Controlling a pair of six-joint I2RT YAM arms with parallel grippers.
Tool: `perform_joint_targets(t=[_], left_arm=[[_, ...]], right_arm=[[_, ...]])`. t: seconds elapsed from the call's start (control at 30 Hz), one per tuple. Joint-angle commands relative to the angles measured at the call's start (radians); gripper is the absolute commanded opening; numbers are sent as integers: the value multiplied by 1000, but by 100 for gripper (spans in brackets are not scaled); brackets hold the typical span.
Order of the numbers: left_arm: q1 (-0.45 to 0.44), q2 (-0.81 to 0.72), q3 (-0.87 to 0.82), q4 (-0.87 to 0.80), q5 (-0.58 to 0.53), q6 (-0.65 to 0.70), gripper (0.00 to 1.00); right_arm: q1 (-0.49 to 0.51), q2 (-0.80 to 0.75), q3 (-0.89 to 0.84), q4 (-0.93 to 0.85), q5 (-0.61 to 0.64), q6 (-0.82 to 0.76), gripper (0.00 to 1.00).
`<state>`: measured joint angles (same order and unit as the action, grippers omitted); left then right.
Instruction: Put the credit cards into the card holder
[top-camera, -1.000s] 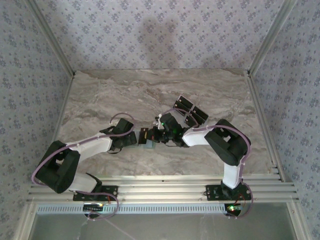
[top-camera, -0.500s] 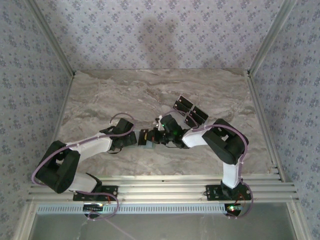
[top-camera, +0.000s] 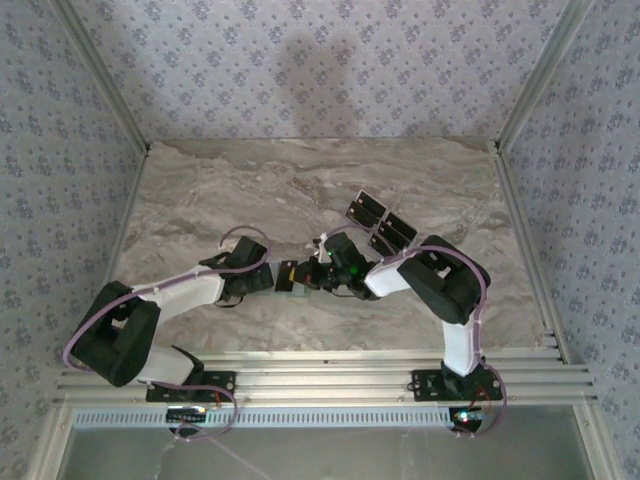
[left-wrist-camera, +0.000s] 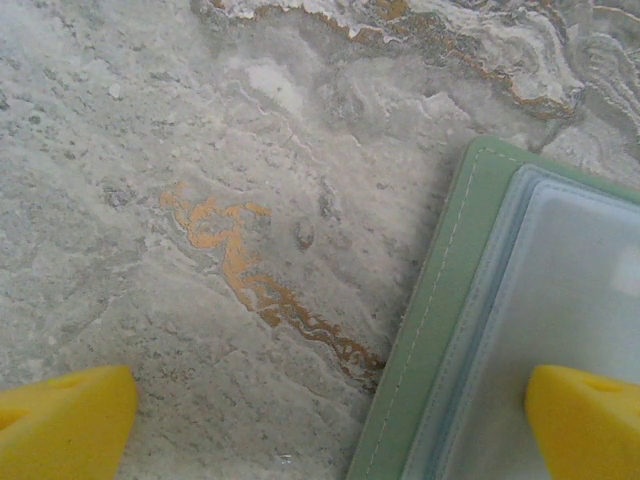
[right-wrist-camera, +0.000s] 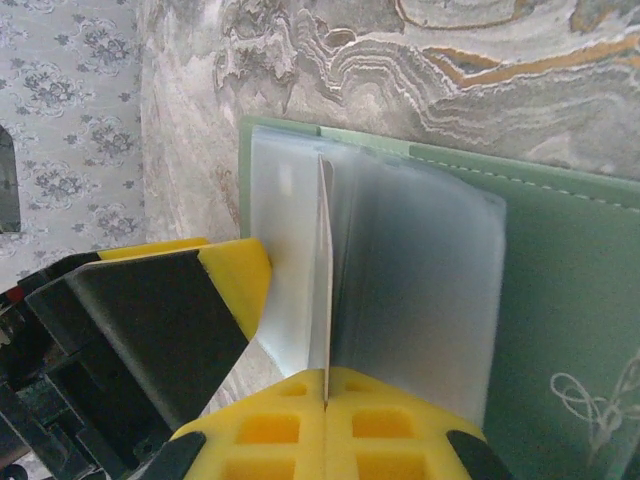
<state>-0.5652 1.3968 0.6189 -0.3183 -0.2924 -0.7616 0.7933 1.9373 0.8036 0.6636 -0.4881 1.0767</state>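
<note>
The card holder (right-wrist-camera: 560, 280) is laid open and flat on the desk (left-wrist-camera: 200, 150), directly ahead of both sets of fingers, with its clear sleeves (right-wrist-camera: 420, 270) lifted. The right fingers (right-wrist-camera: 400, 430) are clenched on a thin sheet (right-wrist-camera: 323, 260) seen edge-on. It is judged to be a card being loaded, though a sleeve leaf cannot be ruled out. The left fingers (left-wrist-camera: 585, 420) are spread wide and released. 1 tip is placed over a sleeve at the holder's edge and the other over bare desk, with nothing grasped. 5 credit cards (top-camera: 367, 208) are seen lying beyond and to the right of the right fingers, apart from them.

The sheet is stood on edge, square to the holder's face. Its visible long edge is pointed straight away from the right fingertips, toward the holder's stitched border, which is run across them. The holder's own long axis cannot be settled, since it is cut off by the frame.

The step in hand is judged to be insertion. The sheet would best be tilted toward 1 sleeve mouth and slid along its long edge, while the holder is pinned by the left fingertip so that it is not dragged. Skewing should be avoided, since a corner could be caught on the sleeve lip.
</note>
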Motion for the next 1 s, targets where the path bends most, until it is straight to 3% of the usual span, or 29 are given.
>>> perform_joint_targets(t=[0.0, 0.97], left_arm=[[-3, 25, -19, -117, -33, -2, 100], [-1, 24, -19, -117, -34, -3, 100]], right_arm=[[-4, 26, -11, 37, -25, 25, 0], [-11, 63, 6, 3, -71, 16, 0]])
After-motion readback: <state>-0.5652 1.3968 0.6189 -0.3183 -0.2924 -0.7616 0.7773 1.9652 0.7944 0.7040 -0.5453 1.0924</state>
